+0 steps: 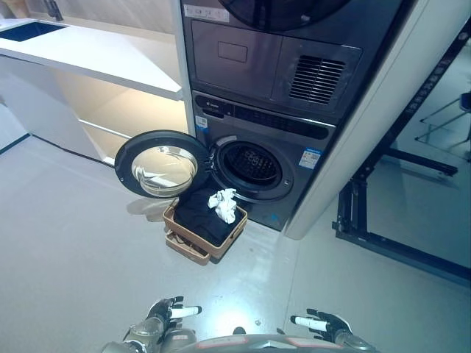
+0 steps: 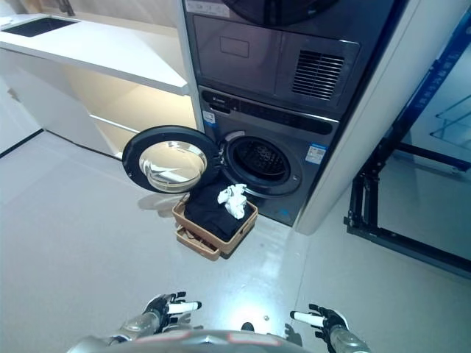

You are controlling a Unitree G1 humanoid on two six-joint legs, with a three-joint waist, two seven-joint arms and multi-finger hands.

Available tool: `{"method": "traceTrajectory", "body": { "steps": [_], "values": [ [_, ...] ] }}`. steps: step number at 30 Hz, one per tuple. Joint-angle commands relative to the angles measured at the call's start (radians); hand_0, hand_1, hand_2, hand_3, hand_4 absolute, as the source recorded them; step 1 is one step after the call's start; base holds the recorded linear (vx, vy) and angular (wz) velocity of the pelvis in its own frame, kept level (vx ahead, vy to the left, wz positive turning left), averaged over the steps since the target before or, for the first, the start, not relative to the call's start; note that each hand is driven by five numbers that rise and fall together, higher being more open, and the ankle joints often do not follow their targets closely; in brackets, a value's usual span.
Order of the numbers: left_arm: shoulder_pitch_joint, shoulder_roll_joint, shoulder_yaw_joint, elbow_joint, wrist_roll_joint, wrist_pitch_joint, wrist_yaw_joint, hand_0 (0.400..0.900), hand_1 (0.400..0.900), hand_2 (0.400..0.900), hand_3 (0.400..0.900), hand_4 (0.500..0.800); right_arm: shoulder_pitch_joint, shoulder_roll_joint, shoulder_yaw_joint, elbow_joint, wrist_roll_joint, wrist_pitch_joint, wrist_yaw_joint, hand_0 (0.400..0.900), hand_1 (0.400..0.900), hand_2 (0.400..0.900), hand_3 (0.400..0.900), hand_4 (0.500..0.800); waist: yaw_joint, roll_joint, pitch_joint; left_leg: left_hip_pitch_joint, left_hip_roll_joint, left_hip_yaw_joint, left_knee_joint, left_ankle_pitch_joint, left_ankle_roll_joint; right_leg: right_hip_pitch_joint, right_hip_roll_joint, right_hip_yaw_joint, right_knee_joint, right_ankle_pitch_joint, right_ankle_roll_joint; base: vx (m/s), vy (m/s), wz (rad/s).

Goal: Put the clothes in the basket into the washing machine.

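Standing well back from the laundry, the robot has both hands low at the bottom edge of the frame: the left hand (image 1: 168, 315) at lower left and the right hand (image 1: 324, 323) at lower right, each with fingers loosely spread and holding nothing. Near the middle of the frame sits the basket (image 1: 193, 239), a tan one on the grey floor (image 1: 66, 243), just below the mouth of the washing machine (image 1: 291, 151). It holds dark clothes (image 1: 197, 209) with a white cloth (image 1: 224, 204) lying on top, toward the machine. The round door (image 1: 162, 165) is swung wide to the left, leaving the drum (image 1: 252, 163) open, likely so the clothes can be lifted a short way straight in. Nothing looks loaded yet; the hands seem to need to get closer first.
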Motion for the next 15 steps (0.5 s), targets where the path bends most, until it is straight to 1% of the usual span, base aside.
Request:
{"method": "traceTrajectory", "body": {
  "steps": [1,2,3,4,5,6,7,8,9,10,11,12,13,14,15],
  "values": [
    [-0.039,-0.005,-0.024,-0.01,-0.007,-0.034,0.018,0.9,0.9,0.9,0.9,0.8,-0.024,-0.015,-0.016,0.014,0.037,-0.043,-0.033,0.9,0.9,0.9,0.9,0.8,0.021,0.028,0.03,-0.056,-0.037,0.128,-0.292,0.119,0.107,0.036,0.017,0.054,0.04,-0.003,0.092,0.42,-0.056,-0.18],
    [-0.038,0.002,-0.025,-0.008,-0.001,-0.036,0.021,0.9,0.9,0.9,0.9,0.8,-0.021,-0.012,-0.015,0.009,0.045,-0.041,-0.032,0.9,0.9,0.9,0.9,0.8,0.029,0.035,0.028,-0.046,-0.037,0.134,-0.404,0.135,0.107,0.059,0.032,0.062,0.032,-0.014,0.095,0.45,-0.012,-0.29],
    [-0.036,0.003,-0.028,-0.005,0.003,-0.037,0.022,0.9,0.9,0.9,0.9,0.8,-0.017,-0.008,-0.013,0.007,0.05,-0.046,-0.034,0.9,0.9,0.9,0.9,0.8,0.039,0.048,0.025,-0.046,-0.03,0.147,-0.55,0.181,0.1,0.09,0.053,0.074,0.016,-0.028,0.1,0.51,0.013,-0.4],
    [-0.032,0.004,-0.031,-0.002,0.003,-0.035,0.018,0.9,0.9,0.9,0.9,0.8,-0.015,-0.006,-0.01,0.006,0.056,-0.047,-0.033,0.9,0.9,0.9,0.9,0.8,0.051,0.055,0.02,-0.053,-0.03,0.162,-0.659,0.211,0.095,0.126,0.065,0.09,0.0,-0.042,0.106,0.51,0.025,-0.5],
    [-0.03,0.004,-0.028,0.008,0.004,-0.033,0.016,0.9,0.9,0.9,0.9,0.8,-0.013,-0.004,-0.008,0.009,0.057,-0.047,-0.032,0.9,0.9,0.9,0.9,0.8,0.06,0.059,0.016,-0.053,-0.028,0.18,-0.733,0.235,0.086,0.156,0.071,0.104,-0.011,-0.055,0.112,0.47,0.027,-0.52],
    [-0.024,0.004,-0.027,0.012,0.004,-0.031,0.014,0.9,0.9,0.9,0.9,0.8,-0.011,-0.001,-0.003,0.012,0.057,-0.044,-0.029,0.9,0.9,0.9,0.9,0.8,0.064,0.059,0.011,-0.05,-0.027,0.188,-0.744,0.245,0.086,0.178,0.071,0.114,-0.014,-0.064,0.115,0.42,0.048,-0.66],
    [-0.011,0.002,-0.016,0.021,0.003,-0.031,0.012,0.9,0.9,0.9,0.9,0.8,-0.008,0.002,0.0,0.015,0.049,-0.041,-0.024,0.9,0.9,0.9,0.9,0.8,0.063,0.062,-0.005,-0.027,-0.025,0.185,-0.739,0.238,0.095,0.192,0.07,0.123,-0.002,-0.082,0.122,0.44,0.073,-0.75],
    [-0.005,0.005,-0.008,0.028,0.007,-0.029,0.011,0.9,0.9,0.9,0.9,0.8,0.002,0.016,0.004,0.016,0.042,-0.04,-0.016,0.9,0.9,0.9,0.9,0.8,0.067,0.057,-0.021,-0.007,-0.035,0.159,-0.749,0.252,0.105,0.196,0.065,0.124,0.026,-0.097,0.123,0.42,0.08,-0.65],
    [-0.004,0.011,-0.008,0.029,0.01,-0.027,0.007,0.9,0.9,0.9,0.9,0.8,0.003,0.02,0.003,0.02,0.043,-0.041,-0.014,0.9,0.9,0.9,0.9,0.8,0.067,0.052,-0.03,0.005,-0.036,0.154,-0.75,0.273,0.104,0.196,0.067,0.125,0.061,-0.106,0.128,0.4,0.075,-0.4],
    [-0.004,0.017,-0.007,0.029,0.014,-0.026,0.005,0.9,0.9,0.9,0.9,0.8,0.005,0.024,-0.004,0.016,0.048,-0.043,-0.011,0.9,0.9,0.9,0.9,0.8,0.067,0.042,-0.04,0.022,-0.043,0.157,-0.744,0.264,0.111,0.181,0.067,0.122,0.133,-0.106,0.142,0.34,0.063,-0.27],
    [-0.003,0.024,-0.005,0.026,0.023,-0.025,0.002,0.9,0.9,0.9,0.9,0.8,0.012,0.031,-0.016,0.022,0.048,-0.042,-0.008,0.9,0.9,0.9,0.9,0.8,0.069,0.03,-0.044,0.048,-0.053,0.167,-0.733,0.24,0.127,0.145,0.057,0.101,0.256,-0.054,0.177,0.26,0.061,-0.23],
    [-0.009,0.03,-0.004,0.024,0.021,-0.024,0.001,0.9,0.9,0.9,0.9,0.8,0.012,0.034,-0.019,0.021,0.047,-0.04,-0.004,0.9,0.9,0.9,0.9,0.8,0.062,0.034,-0.037,0.07,-0.049,0.164,-0.735,0.228,0.132,0.091,0.052,0.086,0.368,-0.009,0.204,0.25,0.074,-0.06],
    [-0.021,0.043,-0.007,0.017,0.014,-0.025,0.006,0.9,0.9,0.9,0.9,0.8,0.018,0.041,-0.029,0.017,0.045,-0.039,-0.001,0.9,0.9,0.9,0.9,0.8,0.035,0.048,-0.014,0.117,-0.04,0.151,-0.718,0.2,0.151,0.002,0.038,0.064,0.55,0.1,0.261,0.15,0.052,0.09],
    [-0.021,0.043,-0.007,0.017,0.014,-0.025,0.006,0.9,0.9,0.9,0.9,0.8,0.018,0.041,-0.029,0.017,0.045,-0.039,-0.001,0.9,0.9,0.9,0.9,0.8,0.034,0.047,-0.013,0.117,-0.042,0.151,-0.717,0.199,0.151,0.001,0.036,0.063,0.553,0.097,0.261,0.17,0.062,0.17],
    [-0.029,0.046,-0.015,0.015,0.015,-0.027,0.008,0.9,0.9,0.9,0.9,0.8,0.019,0.042,-0.033,0.014,0.047,-0.038,0.001,0.9,0.9,0.9,0.9,0.8,0.021,0.057,-0.005,0.132,-0.038,0.138,-0.704,0.188,0.16,-0.042,0.039,0.065,0.624,0.123,0.255,0.13,0.05,0.15]
  ]
}}
